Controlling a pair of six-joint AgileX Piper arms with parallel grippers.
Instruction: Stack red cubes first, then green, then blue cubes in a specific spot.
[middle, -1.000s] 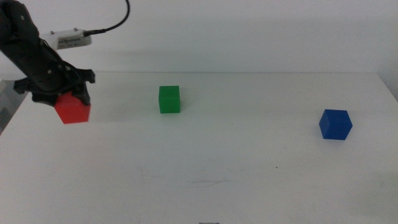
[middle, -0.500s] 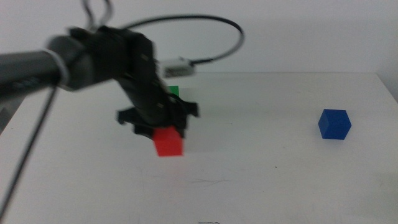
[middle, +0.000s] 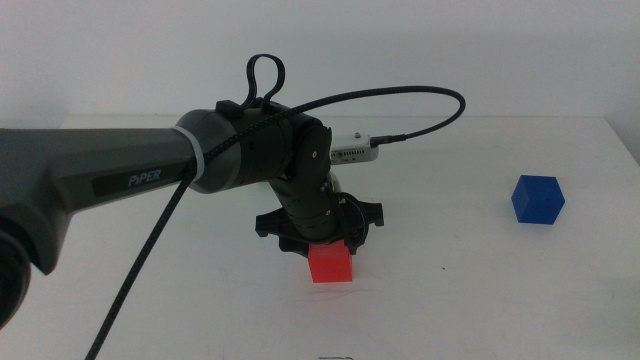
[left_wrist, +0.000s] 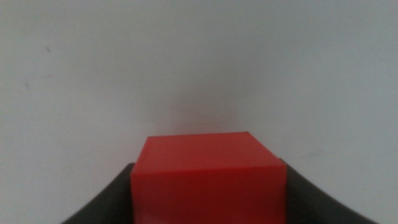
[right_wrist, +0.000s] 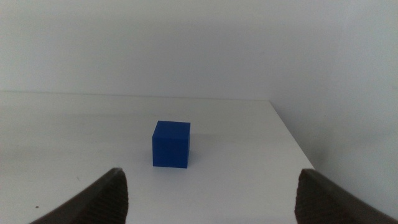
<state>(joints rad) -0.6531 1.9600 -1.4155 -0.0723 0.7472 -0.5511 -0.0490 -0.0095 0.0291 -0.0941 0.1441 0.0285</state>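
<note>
We see the left arm (middle: 150, 170) stretched to mid-table, its gripper (middle: 322, 232) pointing down and clamping the red cube (middle: 330, 265). The right gripper (right_wrist: 211, 193) waits off-table, jaws wide, facing the blue cube (right_wrist: 171, 144).

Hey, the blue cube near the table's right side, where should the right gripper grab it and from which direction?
Grip the blue cube across two opposite flat side faces, coming straight on from the right gripper, which faces it with jaws open. It sits flat, with bare table around it.
</note>
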